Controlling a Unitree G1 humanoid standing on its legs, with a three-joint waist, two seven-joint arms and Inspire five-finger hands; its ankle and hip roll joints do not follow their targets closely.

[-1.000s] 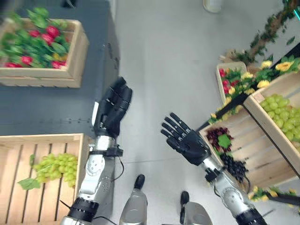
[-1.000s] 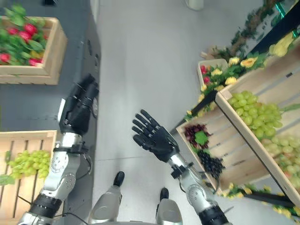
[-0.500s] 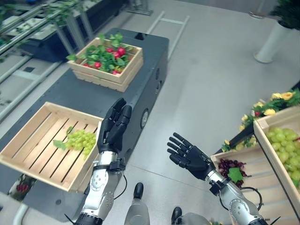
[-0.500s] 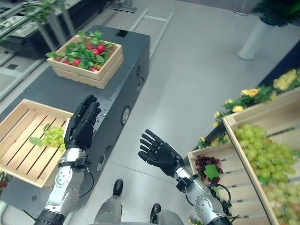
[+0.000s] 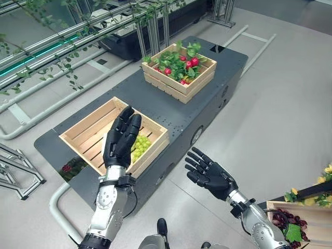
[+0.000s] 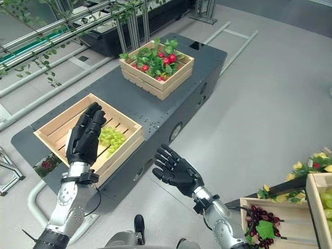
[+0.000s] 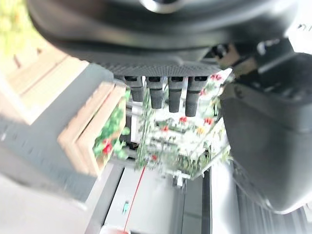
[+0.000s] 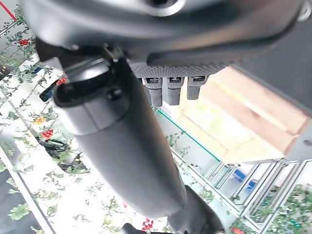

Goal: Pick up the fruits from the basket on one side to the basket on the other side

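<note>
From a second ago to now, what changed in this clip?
Mostly the camera: the head view swung toward the robot's left, bringing the dark platform and both its crates into view. Nothing was taken or released. The left hand and right hand stay open and empty, and the green grapes still lie in the near crate.

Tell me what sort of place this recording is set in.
Probably a mock fruit-stall or demo area in an indoor hall: wooden crates of green grapes and red fruit with leaves sit on a dark platform, with vine-draped metal racks behind on a grey floor.
</note>
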